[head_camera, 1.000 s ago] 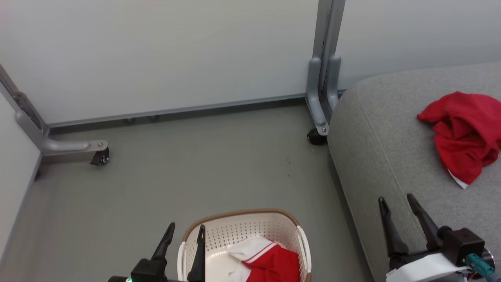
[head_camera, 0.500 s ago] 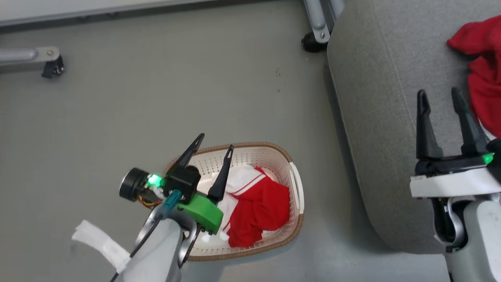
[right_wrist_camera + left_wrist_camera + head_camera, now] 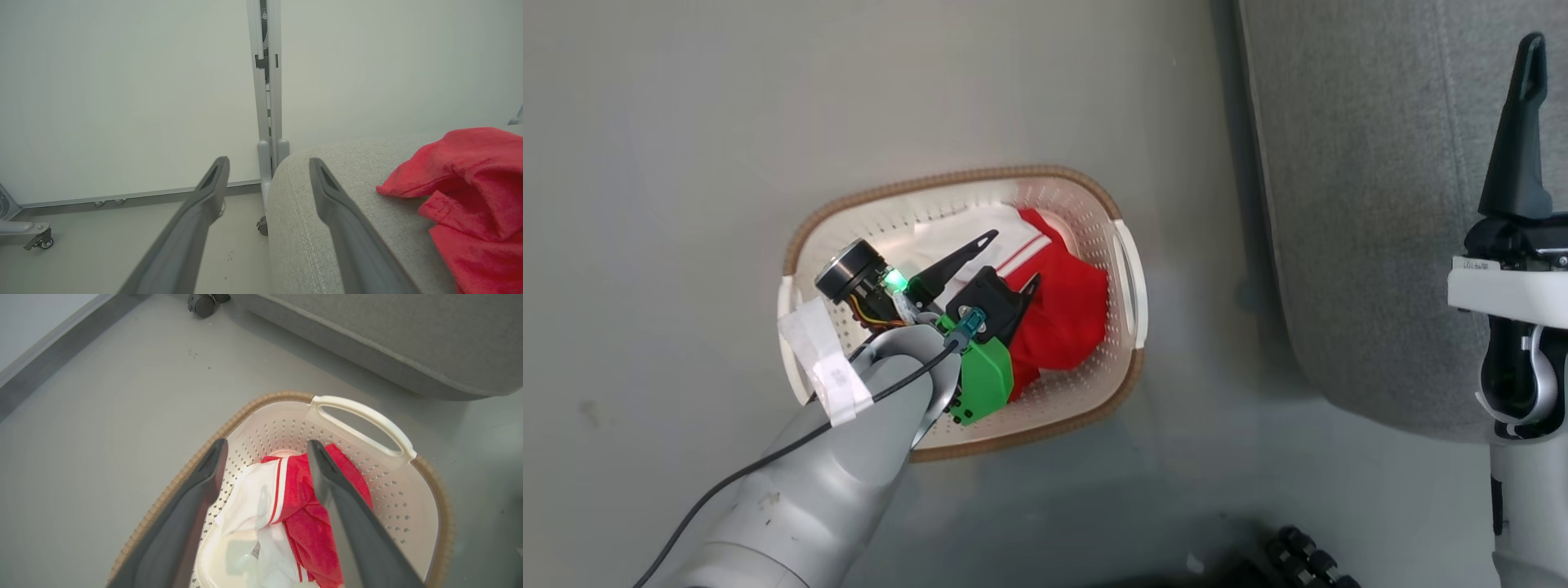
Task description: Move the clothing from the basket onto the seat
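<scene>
- Over the basket (image 3: 890, 189), your left pincer (image 3: 1013, 257) hangs with its fingers spread, gripping nothing.
- Below it, the red-and-white garment (image 3: 1062, 314) lies crumpled inside the basket, which stands on the floor (image 3: 686, 122) just beside the seat (image 3: 1364, 204).
- Your right pincer (image 3: 268, 162) is spread wide and empty above the seat's rounded edge.
- You have the plain red garment (image 3: 470, 192) lying on the seat, near that pincer.

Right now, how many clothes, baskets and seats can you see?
Clothes: 2, the red-and-white garment in the basket and the red garment on the seat
Baskets: 1
Seats: 1
Total: 4
</scene>
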`<state>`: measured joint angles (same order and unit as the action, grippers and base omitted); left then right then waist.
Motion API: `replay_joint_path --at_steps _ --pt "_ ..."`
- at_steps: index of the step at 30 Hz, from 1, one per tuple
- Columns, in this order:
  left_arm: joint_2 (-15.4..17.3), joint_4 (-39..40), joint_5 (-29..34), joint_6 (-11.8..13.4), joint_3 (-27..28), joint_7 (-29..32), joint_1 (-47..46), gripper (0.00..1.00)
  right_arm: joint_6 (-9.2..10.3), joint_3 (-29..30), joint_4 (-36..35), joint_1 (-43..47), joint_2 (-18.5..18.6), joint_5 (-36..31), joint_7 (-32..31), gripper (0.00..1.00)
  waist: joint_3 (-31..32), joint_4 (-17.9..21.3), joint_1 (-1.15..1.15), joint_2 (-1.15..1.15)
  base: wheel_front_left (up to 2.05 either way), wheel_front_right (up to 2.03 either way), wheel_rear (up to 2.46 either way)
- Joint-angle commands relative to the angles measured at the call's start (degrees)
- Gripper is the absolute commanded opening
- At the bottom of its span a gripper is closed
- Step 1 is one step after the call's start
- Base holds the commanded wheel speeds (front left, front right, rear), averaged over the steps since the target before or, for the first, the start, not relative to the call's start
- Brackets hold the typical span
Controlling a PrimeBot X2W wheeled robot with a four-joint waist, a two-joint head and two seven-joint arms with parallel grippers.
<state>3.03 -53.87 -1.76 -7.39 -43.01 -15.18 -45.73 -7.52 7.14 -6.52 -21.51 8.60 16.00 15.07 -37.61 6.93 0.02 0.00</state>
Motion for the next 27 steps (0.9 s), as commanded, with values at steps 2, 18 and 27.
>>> replay_joint_path --at_steps 2,18,27 --pt "0.5 -3.4 -1.6 -0.1 -2.5 0.0 -2.7 1.0 0.06 0.8 -1.0 -1.7 -1.1 1.2 0.2 1.0 -9.2 4.2 -0.02 0.0 0.0 0.0 0.0" --pt "0.5 -17.8 0.2 3.4 -10.2 0.6 -13.9 1.0 0.07 2.2 -7.9 -4.3 -2.2 4.4 0.2 1.0 -18.7 6.2 -0.02 0.0 0.0 0.0 0.0" --pt "3.3 -19.5 4.8 9.8 -14.7 2.9 -17.6 1.0 0.06 -0.3 -11.9 -6.1 -1.4 5.4 0.1 1.0 -21.8 7.1 -0.02 0.0 0.0 0.0 0.0"
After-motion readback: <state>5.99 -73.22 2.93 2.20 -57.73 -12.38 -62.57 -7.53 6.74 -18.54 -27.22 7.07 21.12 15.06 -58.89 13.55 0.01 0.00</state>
